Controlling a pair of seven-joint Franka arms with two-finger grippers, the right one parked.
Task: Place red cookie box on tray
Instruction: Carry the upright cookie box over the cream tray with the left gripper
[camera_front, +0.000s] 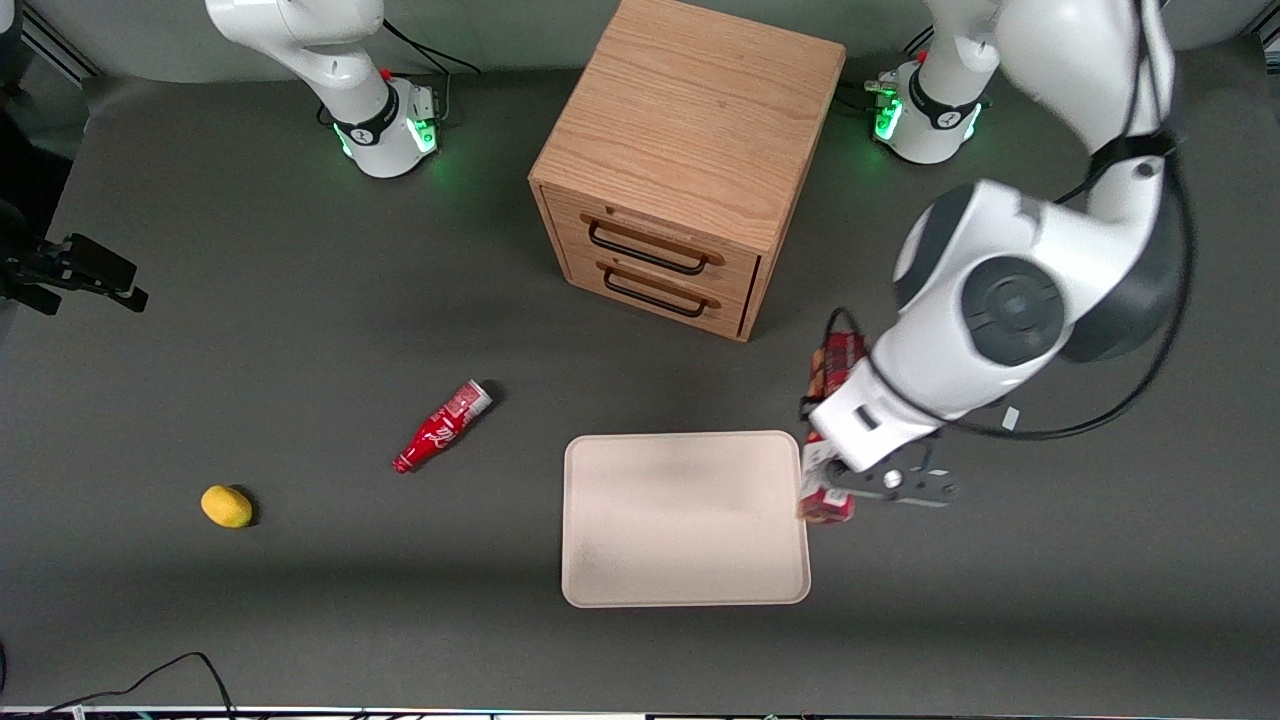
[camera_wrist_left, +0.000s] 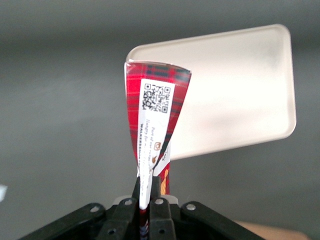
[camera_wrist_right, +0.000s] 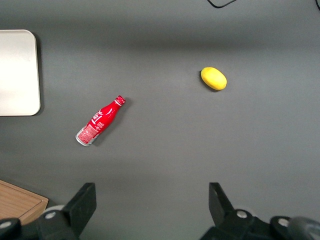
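- The gripper (camera_wrist_left: 146, 192) is clamped on the red cookie box (camera_wrist_left: 156, 117), holding it in the air just beside the tray's (camera_front: 686, 518) edge toward the working arm's end.
- The tray lies on the grey table (camera_front: 300, 300), nearer the front camera than the wooden drawer cabinet (camera_front: 685, 165).
- A red soda bottle (camera_front: 442, 425) and a yellow lemon (camera_front: 226, 506) lie toward the parked arm's end.

The dark grey tabletop (camera_front: 300, 300) carries a wooden drawer cabinet (camera_front: 690, 160); nearer the camera than it lie the tray (camera_front: 685, 520), a red soda bottle (camera_front: 442, 425) and a lemon (camera_front: 226, 506). The claw (camera_front: 835, 480) hangs beside the tray.
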